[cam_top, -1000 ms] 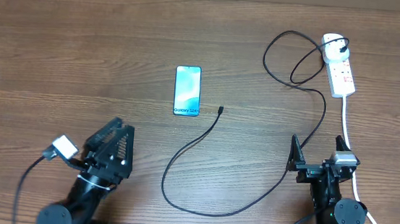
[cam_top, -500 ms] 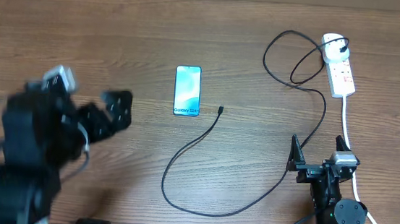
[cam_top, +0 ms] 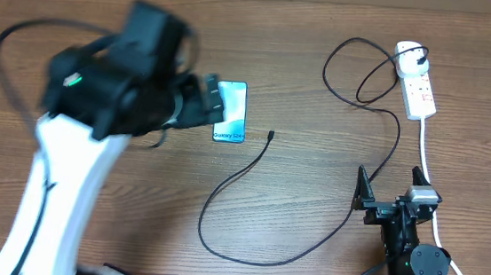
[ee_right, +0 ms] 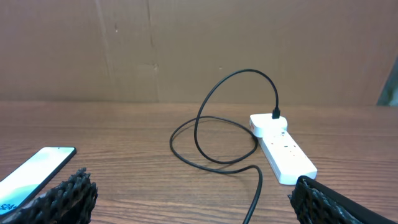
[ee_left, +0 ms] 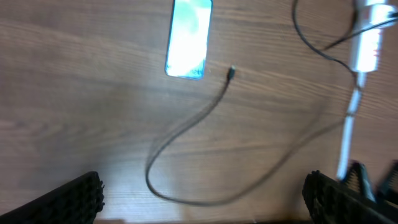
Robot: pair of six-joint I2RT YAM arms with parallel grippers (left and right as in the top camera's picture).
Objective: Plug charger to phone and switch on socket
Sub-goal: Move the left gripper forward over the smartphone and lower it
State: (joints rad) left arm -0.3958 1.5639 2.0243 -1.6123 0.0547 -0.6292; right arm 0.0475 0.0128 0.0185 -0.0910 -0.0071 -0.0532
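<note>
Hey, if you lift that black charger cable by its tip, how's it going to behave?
Probably floppy: the charger cable lies in loose curves on the table, so the slack would likely trail behind. Its connector tip looks tiny, so it may twist or slip when pinched.

I see the phone [cam_top: 231,111] flat, screen lit blue; the black charger [cam_top: 259,151] ends loose at its four o'clock; the white socket [cam_top: 417,88] lies well off toward three o'clock.
</note>
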